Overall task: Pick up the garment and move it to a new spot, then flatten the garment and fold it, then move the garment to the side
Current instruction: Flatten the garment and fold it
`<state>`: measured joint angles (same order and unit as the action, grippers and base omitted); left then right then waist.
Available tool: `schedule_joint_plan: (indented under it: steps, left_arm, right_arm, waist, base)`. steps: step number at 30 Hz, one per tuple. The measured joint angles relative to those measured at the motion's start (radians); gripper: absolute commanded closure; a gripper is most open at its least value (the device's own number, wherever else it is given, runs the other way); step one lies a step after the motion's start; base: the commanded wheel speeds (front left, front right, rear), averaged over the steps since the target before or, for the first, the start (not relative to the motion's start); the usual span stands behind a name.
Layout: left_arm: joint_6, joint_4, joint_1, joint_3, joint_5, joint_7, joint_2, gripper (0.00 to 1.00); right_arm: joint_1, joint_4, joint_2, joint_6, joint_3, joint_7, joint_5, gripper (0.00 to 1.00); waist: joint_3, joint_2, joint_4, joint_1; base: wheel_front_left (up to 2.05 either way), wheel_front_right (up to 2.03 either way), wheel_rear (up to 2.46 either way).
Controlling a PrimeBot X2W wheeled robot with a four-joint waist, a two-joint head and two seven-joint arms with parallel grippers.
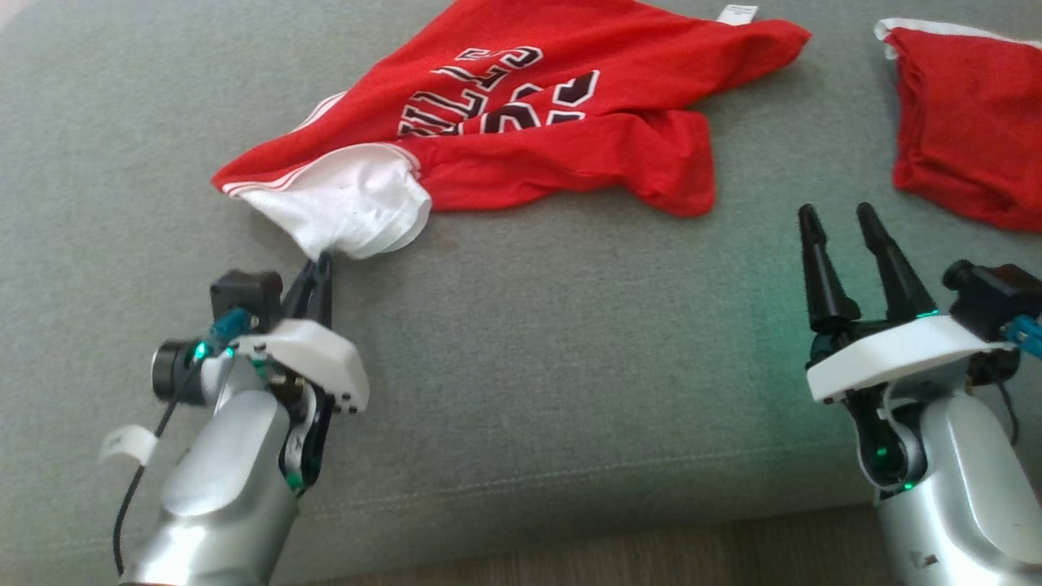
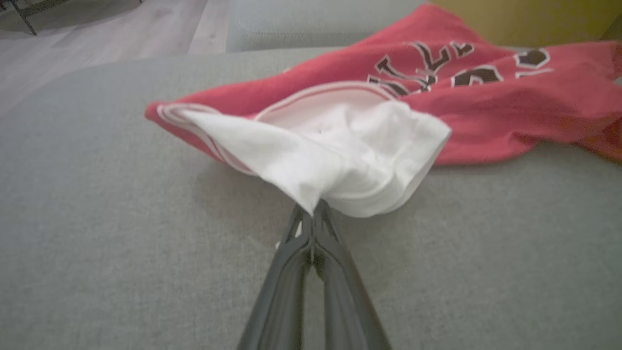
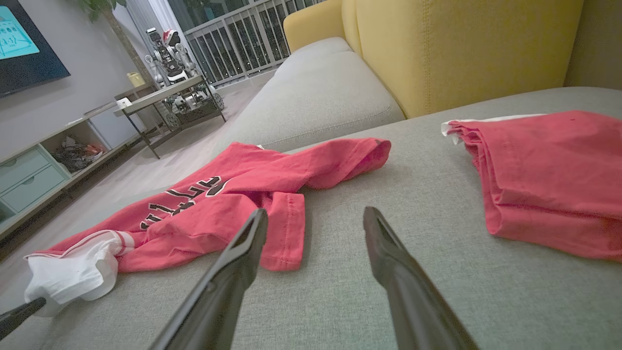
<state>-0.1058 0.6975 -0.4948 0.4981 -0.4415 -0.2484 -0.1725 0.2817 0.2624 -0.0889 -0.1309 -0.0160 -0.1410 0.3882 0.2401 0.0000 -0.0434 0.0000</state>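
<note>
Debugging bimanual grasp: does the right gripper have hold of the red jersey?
No, the right gripper has its fingers spread open over the grey cushion, apart from the red jersey.

Garment (image 1: pixel 570 155) on cushion (image 1: pixel 570 366), cloth (image 1: pixel 969 130) rightward

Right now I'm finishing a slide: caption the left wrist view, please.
Left gripper pinching the white edge of a crumpled red shirt on a grey cushion.
</note>
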Motion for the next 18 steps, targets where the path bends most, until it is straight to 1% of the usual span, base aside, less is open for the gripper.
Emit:
schedule_joint_plan:
  steps: [3, 5, 7, 9, 13, 18]
  left_arm:
    - [0.003, -0.060, 0.006, -0.024, 0.000, 0.000, 0.000, 1.00]
    - [0.023, -0.130, 0.031, -0.063, -0.020, -0.001, 0.002, 1.00]
    - [0.032, -0.204, 0.074, -0.086, -0.019, -0.001, 0.002, 1.00]
    - [0.042, -0.270, 0.125, -0.106, -0.023, -0.001, 0.003, 1.00]
    - [0.045, -0.393, 0.218, -0.144, -0.027, -0.001, 0.003, 1.00]
    - [0.044, -0.499, 0.265, -0.145, -0.025, -0.001, 0.005, 1.00]
  right_arm:
    - [0.000, 0.006, -0.001, 0.000, -0.011, 0.000, 0.000, 0.00]
    - [0.001, 0.023, 0.000, 0.000, -0.013, 0.000, 0.005, 0.00]
    - [0.000, 0.051, 0.007, 0.000, -0.022, 0.012, 0.056, 0.00]
    - [0.000, 0.081, 0.011, 0.000, -0.028, 0.020, 0.072, 0.00]
    - [0.003, 0.140, 0.021, 0.000, -0.033, 0.039, 0.102, 0.00]
    - [0.046, 0.227, 0.025, 0.000, -0.037, 0.059, 0.136, 0.00]
  waist:
    - [-0.003, 0.0000, 0.011, 0.0000]
    - [-0.013, 0.0000, 0.021, 0.0000]
    - [-0.027, 0.0000, 0.033, 0.0000]
    - [-0.042, 0.0000, 0.047, 0.0000]
    - [-0.070, 0.0000, 0.081, 0.0000]
    - [-0.085, 0.0000, 0.123, 0.0000]
  base:
    - [0.00, 0.00, 0.00]
    - [0.00, 0.00, 0.00]
    - [0.00, 0.00, 0.00]
    - [0.00, 0.00, 0.00]
    - [0.00, 0.00, 0.00]
    - [0.00, 0.00, 0.00]
